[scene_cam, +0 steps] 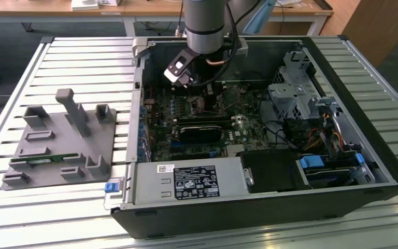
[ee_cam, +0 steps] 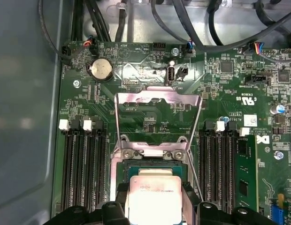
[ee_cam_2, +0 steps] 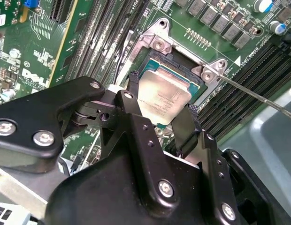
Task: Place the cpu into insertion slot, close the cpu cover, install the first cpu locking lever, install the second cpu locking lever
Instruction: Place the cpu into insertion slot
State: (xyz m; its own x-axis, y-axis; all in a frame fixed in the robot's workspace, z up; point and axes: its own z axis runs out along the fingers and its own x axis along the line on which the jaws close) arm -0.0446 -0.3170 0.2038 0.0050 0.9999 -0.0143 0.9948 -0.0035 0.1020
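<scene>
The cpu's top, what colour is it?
Silvery-grey; the cpu shows best in the second wrist view.

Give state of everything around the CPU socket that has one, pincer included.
cpu: gripped, held over the insertion slot
pincer: shut on the cpu
insertion slot: uncovered
cpu cover: swung open
locking lever: unlatched
computer case: side open

Pale slatted metal worktable (scene_cam: 81, 57) — light wooden desks (scene_cam: 151, 9) behind, grey floor (scene_cam: 60, 28), wooden panel (scene_cam: 382, 26) at the exterior view's right
</scene>
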